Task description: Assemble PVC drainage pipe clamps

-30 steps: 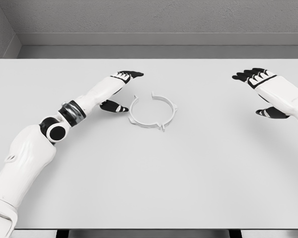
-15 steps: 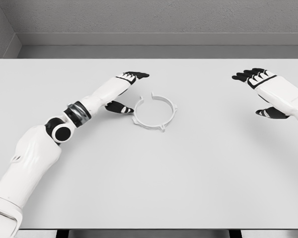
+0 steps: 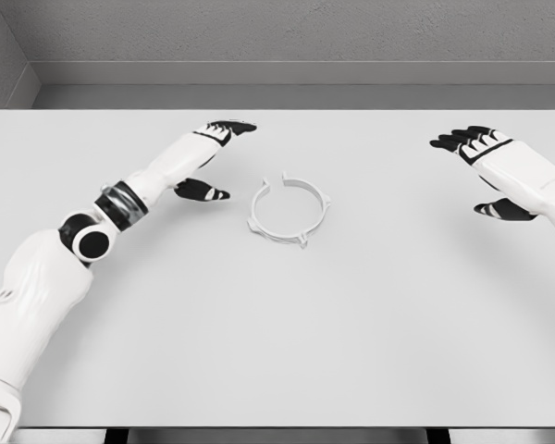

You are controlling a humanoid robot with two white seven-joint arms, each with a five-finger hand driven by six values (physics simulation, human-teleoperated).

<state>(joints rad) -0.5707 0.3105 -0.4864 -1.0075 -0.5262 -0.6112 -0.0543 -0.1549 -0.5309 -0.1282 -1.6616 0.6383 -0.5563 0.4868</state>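
since half a second ago the left hand [image 3: 206, 159] has drawn back toward the left and away from the white plastic ring-shaped pipe clamp [image 3: 289, 210], whose left half has ended up a little right of where it lay a second ago. left hand now sits near the clamp but apart from it, thumb pointing toward the ring with bare tabletop between them; its black-tipped fingers are stretched out and spread, holding nothing.

counted: one clamp, two hands, one flat white table [image 3: 277, 351]. the single clamp lies flat slightly above the table's middle, a gap in its ring at the far side and small lugs sticking out around its rim.

right hand [image 3: 496, 166] hovers at the right side, well apart from the clamp, fingers extended and parted from the thumb, gripping nothing.

table's far edge runs just beyond both hands, with a strip of grey floor between it and a grey wall [image 3: 277, 37]. near edge shows at the bottom. broad bare surface lies in front of the clamp and between it and the right hand.
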